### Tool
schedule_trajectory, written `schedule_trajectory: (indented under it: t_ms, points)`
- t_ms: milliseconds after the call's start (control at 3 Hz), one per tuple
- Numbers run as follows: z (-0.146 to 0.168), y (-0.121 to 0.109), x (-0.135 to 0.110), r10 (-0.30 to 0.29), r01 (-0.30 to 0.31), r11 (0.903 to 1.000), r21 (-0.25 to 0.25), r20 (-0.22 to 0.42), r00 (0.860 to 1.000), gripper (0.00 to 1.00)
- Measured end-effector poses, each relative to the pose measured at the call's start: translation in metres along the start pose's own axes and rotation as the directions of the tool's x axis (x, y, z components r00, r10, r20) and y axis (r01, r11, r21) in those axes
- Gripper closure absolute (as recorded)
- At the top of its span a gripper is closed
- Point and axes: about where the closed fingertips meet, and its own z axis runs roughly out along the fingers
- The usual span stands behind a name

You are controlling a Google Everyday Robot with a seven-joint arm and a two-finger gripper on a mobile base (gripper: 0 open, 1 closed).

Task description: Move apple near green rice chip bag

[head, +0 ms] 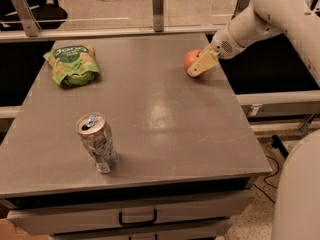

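Sitting nr far-right corner of worktop [165,119], a bit in from right edge: apple [190,58], w/ gripper [202,64] right against its right side, arm coming in over right edge; can't tell if clamped on fruit or loose. Lying nr far-left corner, well apart from apple: green rice chip bag [73,65]. Standing upright twd front edge, left of centre: silver can [97,143].

One apple [191,58], one green rice chip bag [73,65], one silver can [98,143], one table [165,114], and one pincer [198,67] at the apple.
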Motion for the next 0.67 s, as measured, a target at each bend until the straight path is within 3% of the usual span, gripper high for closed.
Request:
schedule_trajectory:
  t_ms: [333, 667]
  points:
    - [0.004, 0.006, -0.002, 0.021, -0.02, 0.9991, -0.037, 0.021, 1.0, 0.65]
    - [-0.017, 0.017, -0.024, -0.008, 0.015, 0.9971, -0.075, 0.09, 0.996, 0.88]
